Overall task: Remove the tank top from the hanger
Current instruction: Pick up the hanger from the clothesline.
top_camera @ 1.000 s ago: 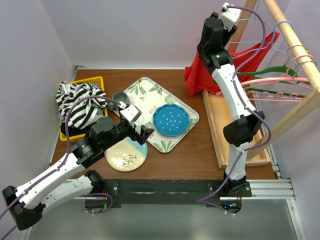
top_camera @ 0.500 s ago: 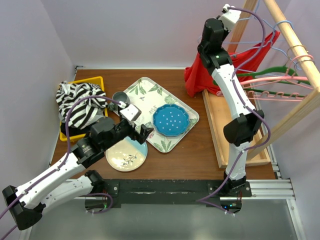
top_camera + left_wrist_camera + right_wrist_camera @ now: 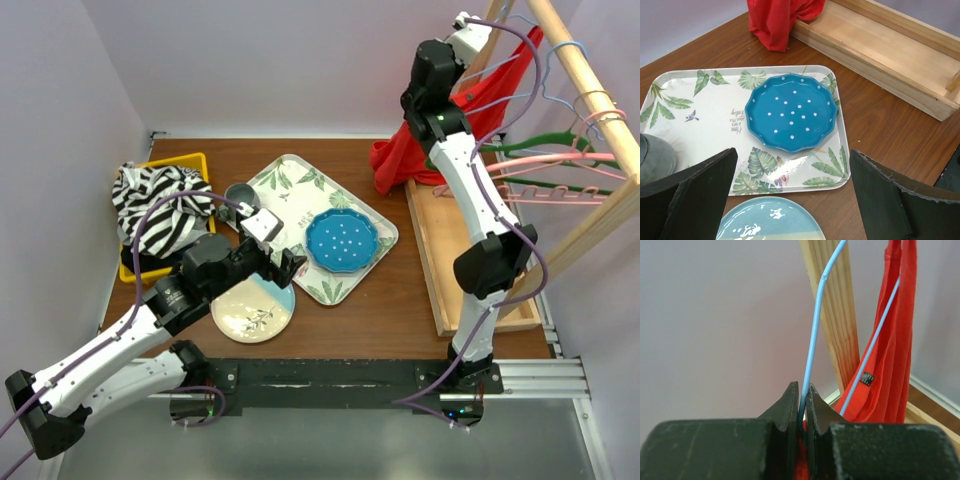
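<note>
Seen from above, the right claw (image 3: 470, 22) is raised high at the far right corner of the table, beside a pale wooden post (image 3: 487, 40). Its wrist camera shows the right claw (image 3: 802, 390) pinched narrow on a light-blue wire hanger (image 3: 815, 330), the wire rising straight up from between the jaws. The red tank top (image 3: 895, 355) hangs on that hanger just right of the claw, with a bit of red cloth also showing at the base of the jaws; from above, the garment drapes below the claw down to the tabletop (image 3: 400, 160). The left claw (image 3: 793, 151) stands wide apart and holds nothing, hovering over a leaf-patterned tray (image 3: 705, 100). A blue white-dotted plate (image 3: 791, 112) lies on the tray just ahead of it.
</note>
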Available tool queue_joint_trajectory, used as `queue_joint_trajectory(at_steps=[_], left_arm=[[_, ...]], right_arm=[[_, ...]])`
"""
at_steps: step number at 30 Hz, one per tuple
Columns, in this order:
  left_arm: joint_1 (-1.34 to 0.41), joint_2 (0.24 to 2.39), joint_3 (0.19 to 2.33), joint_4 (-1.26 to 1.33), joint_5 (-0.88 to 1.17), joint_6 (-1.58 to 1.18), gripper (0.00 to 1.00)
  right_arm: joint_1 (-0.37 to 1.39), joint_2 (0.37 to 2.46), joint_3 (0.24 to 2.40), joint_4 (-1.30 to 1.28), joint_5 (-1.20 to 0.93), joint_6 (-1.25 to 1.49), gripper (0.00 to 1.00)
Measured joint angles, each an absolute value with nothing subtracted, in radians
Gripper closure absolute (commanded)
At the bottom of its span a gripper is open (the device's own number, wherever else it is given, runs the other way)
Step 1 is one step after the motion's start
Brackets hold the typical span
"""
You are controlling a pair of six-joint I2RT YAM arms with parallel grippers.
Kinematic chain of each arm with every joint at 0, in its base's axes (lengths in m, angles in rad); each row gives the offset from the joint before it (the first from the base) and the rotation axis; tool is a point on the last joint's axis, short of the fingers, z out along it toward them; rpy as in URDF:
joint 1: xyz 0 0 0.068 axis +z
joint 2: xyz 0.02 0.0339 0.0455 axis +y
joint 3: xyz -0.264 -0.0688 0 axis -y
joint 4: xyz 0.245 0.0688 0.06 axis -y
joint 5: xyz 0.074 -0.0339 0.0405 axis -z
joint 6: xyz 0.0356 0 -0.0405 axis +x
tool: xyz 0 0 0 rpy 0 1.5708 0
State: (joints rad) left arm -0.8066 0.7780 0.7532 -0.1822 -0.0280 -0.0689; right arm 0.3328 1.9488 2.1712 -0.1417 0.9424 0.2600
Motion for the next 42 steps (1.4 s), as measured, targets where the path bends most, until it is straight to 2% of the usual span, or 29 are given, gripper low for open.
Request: queue_joint_trajectory(at_steps=[24, 33, 42], left_arm=[[-0.807, 0.777, 0.753, -0.200, -0.042, -0.073, 0.00], [-0.807, 0.771, 0.753, -0.204, -0.056, -0.089, 0.00], [-0.807, 0.738, 0.753, -0.203, -0.096, -0.096, 0.00]], right_arm=[[0.375, 1.914, 2.168, -0.091, 1.004, 0.171, 1.00], [0.396, 1.902, 2.178, -0.120, 0.947, 0.190, 1.00], [0.446, 1.799, 2.077, -0.179, 0.899, 0.220, 1.00]])
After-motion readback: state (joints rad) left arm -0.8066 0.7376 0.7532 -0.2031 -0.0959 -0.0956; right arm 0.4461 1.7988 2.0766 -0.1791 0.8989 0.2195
